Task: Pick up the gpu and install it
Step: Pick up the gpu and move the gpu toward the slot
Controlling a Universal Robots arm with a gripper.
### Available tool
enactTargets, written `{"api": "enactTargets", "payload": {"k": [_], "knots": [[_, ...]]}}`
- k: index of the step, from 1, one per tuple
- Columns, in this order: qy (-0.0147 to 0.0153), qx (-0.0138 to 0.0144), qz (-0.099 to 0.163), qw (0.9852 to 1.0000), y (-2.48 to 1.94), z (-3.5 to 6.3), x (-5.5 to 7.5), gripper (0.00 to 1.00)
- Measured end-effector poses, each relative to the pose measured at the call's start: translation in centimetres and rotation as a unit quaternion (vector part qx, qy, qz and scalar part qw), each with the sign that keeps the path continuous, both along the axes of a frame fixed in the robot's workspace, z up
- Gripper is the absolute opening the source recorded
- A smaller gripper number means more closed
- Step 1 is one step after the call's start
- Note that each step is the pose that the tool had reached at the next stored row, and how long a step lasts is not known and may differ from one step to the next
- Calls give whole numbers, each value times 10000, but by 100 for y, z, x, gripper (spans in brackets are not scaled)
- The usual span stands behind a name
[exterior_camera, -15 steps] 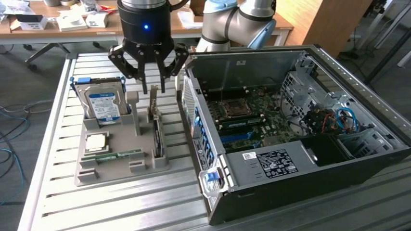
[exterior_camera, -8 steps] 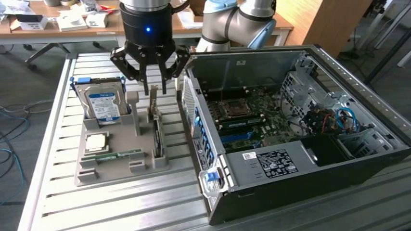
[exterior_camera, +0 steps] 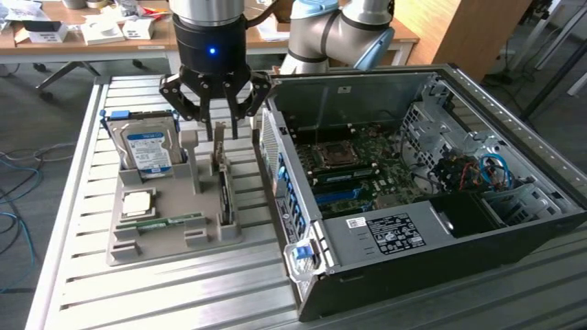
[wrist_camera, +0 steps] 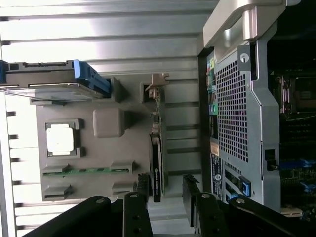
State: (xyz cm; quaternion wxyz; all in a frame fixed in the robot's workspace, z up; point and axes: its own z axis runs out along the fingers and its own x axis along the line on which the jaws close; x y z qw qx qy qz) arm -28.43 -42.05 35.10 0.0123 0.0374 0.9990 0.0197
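Claw [exterior_camera: 220, 128] held open, fingers spread, hung just above upper end of gpu [exterior_camera: 223, 180]. Gpu not gripped. Gpu stood on edge in slot of grey holder [exterior_camera: 170, 237], set on slatted tabletop [exterior_camera: 78, 275], between hard drive [exterior_camera: 147, 148] and opened computer case [exterior_camera: 413, 179]. Wrist view: gpu [wrist_camera: 157, 163] lined up with gap of claw [wrist_camera: 165, 183].

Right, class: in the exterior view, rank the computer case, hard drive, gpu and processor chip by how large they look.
1. computer case, clearly largest.
2. hard drive and gpu: unsure; the gpu stands edge-on, looking longer but far thinner.
3. processor chip, smallest.
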Motion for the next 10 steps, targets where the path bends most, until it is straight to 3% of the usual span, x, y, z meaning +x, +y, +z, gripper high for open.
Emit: {"api": "enactTargets", "payload": {"k": [10], "knots": [[0, 0, 1, 10000, 0, -56, -32, 42]]}}
